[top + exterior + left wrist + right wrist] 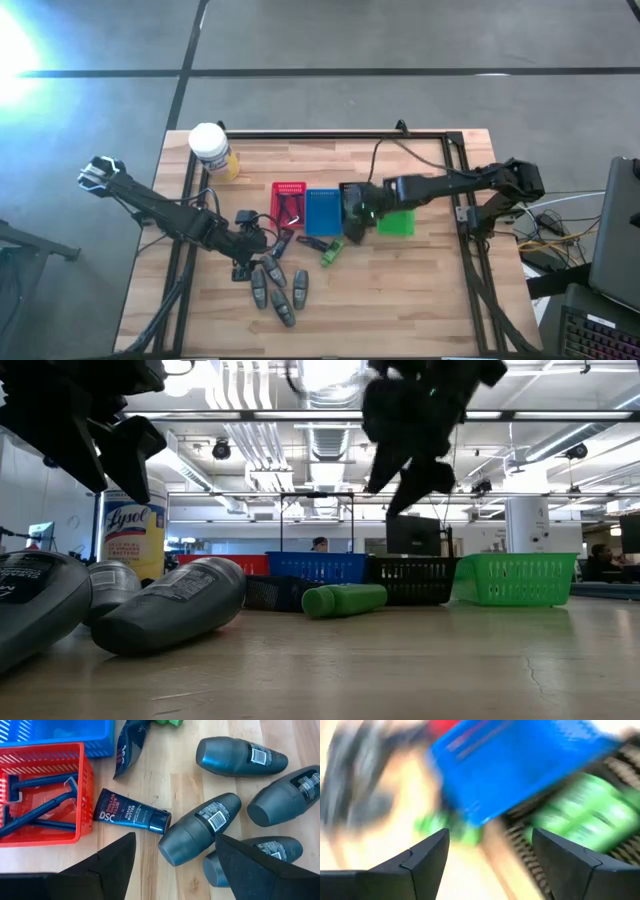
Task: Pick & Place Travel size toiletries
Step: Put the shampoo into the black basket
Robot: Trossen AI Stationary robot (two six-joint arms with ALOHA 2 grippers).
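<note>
Grey tubes (200, 827) lie below the left hand (175, 865) (fingers spread).

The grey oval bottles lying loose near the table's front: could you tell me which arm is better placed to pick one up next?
The left: its open hand hovers beside the grey bottles, while the right hand is over by the black basket.

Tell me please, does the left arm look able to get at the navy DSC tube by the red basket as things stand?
Probably yes. The left gripper hangs open above the DSC tube, which lies flat and uncovered between the red basket and a grey bottle; the bottle lies close to the tube's cap.
</note>
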